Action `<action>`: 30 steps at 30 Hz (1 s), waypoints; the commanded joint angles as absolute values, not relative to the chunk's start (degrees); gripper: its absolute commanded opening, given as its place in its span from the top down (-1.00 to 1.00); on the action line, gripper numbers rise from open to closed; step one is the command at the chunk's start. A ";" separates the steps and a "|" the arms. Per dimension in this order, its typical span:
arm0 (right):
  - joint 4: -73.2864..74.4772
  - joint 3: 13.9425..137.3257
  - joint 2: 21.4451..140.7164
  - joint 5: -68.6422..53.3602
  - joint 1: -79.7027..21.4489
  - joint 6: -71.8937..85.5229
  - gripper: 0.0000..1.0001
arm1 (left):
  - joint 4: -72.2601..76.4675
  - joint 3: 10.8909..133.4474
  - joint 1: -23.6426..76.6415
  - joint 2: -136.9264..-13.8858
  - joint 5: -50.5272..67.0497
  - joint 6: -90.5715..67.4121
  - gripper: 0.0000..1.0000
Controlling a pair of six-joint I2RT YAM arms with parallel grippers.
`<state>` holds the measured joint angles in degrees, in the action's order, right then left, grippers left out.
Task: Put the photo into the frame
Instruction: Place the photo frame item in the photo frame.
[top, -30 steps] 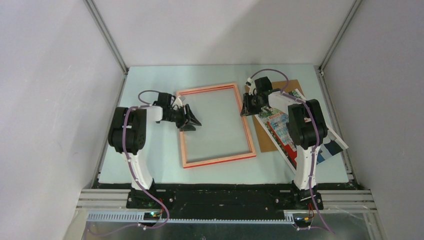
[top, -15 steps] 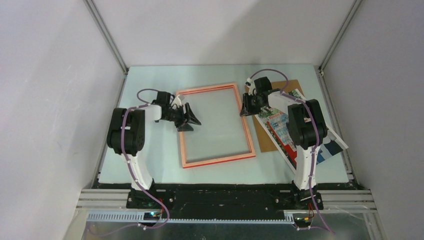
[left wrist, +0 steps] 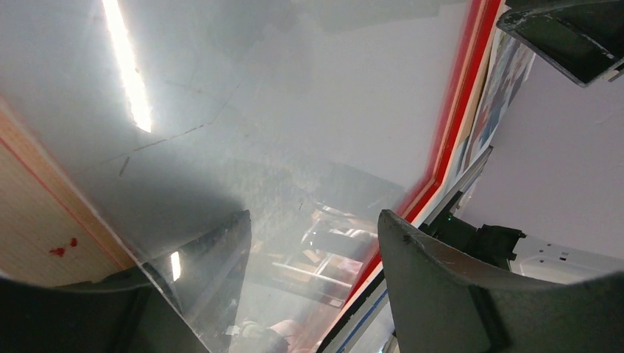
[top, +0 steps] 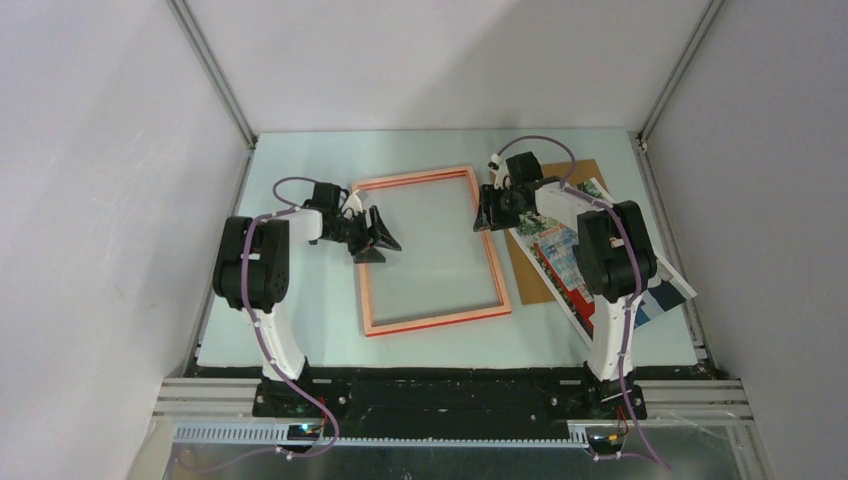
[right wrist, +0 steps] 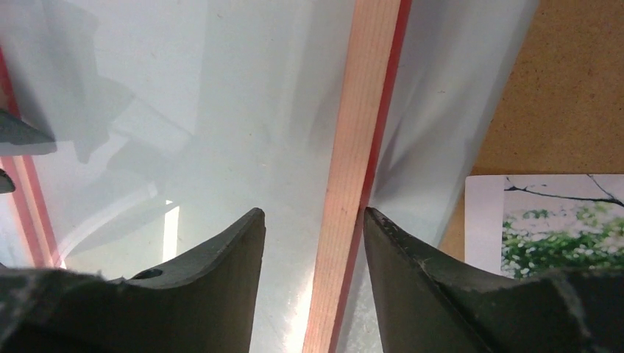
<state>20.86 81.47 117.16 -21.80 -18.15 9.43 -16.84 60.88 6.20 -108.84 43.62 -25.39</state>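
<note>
1. The left gripper gaped over the frame, holding nothing.
2. The right gripper gaped too, a frame rail between its fingers.
3. The photo lay just beyond the right gripper, outside the frame; insertion seemingly not begun.

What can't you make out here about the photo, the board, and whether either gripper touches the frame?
Photo: right arm covers its middle in the top view; right wrist view crops it.
Backing board: mostly under the photo and arm.
Left gripper touching the frame: unclear, reflections fill the left wrist view.
Right gripper: open astride a frame rail, contact too small from above.
</note>
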 commanded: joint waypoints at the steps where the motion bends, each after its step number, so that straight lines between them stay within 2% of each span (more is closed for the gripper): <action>1: 20.65 82.06 112.30 -21.05 -18.77 8.80 -0.18 | -18.30 61.77 5.64 -107.46 39.50 -22.59 -0.43; 9: 21.23 83.06 110.39 -18.58 -20.75 6.51 -0.31 | -18.50 61.96 5.68 -107.85 39.18 -22.47 -0.43; 18: 23.23 87.49 111.01 -16.05 -24.84 3.80 -0.33 | -18.97 62.17 5.63 -107.81 38.77 -22.02 -0.43; 30: 28.67 98.90 118.09 -15.90 -31.43 1.38 -0.31 | -19.06 61.97 5.63 -108.23 38.88 -22.13 -0.43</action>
<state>26.04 94.76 115.18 -16.60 -29.32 2.90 -17.91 61.32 6.09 -108.81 43.03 -24.93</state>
